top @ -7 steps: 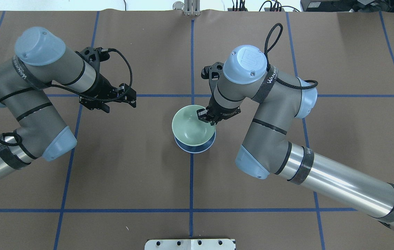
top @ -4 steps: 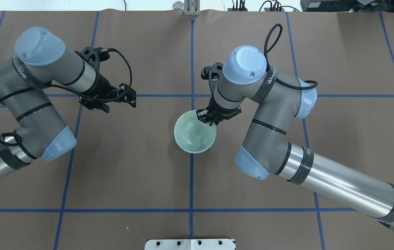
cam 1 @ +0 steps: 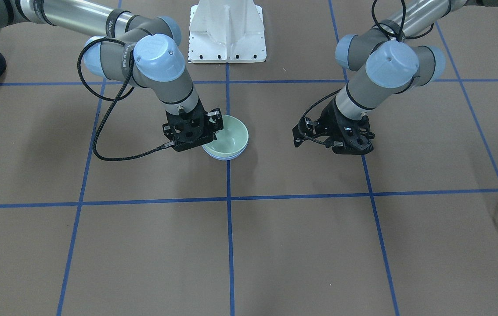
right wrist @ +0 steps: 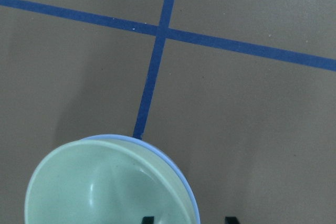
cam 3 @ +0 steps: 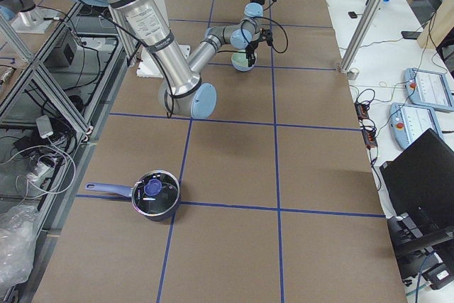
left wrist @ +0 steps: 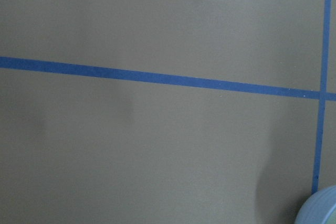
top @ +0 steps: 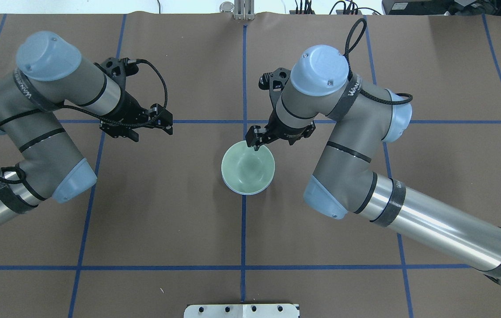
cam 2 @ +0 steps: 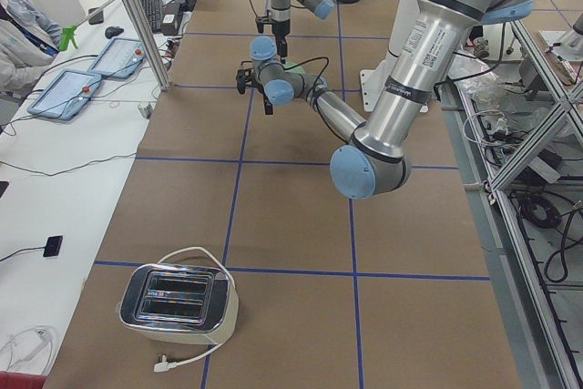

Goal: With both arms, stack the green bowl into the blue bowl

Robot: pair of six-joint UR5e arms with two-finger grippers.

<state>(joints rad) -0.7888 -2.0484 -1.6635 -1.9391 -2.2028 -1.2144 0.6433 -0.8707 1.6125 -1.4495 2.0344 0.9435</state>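
The green bowl (top: 247, 167) sits nested in the blue bowl (cam 1: 225, 156) at the middle of the table (top: 166, 221); the right gripper (top: 255, 140), jaws apart, hovers at the stack's far rim and should rise straight up before swinging away, lest a finger snag the rim; half a second earlier it pinched that rim; the left gripper (top: 153, 132), seemingly apart, idles well aside.

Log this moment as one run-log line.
stage: stack looks done | green bowl: nested in blue bowl | right gripper: open at green bowl's rim | left gripper: open, empty, away from bowls
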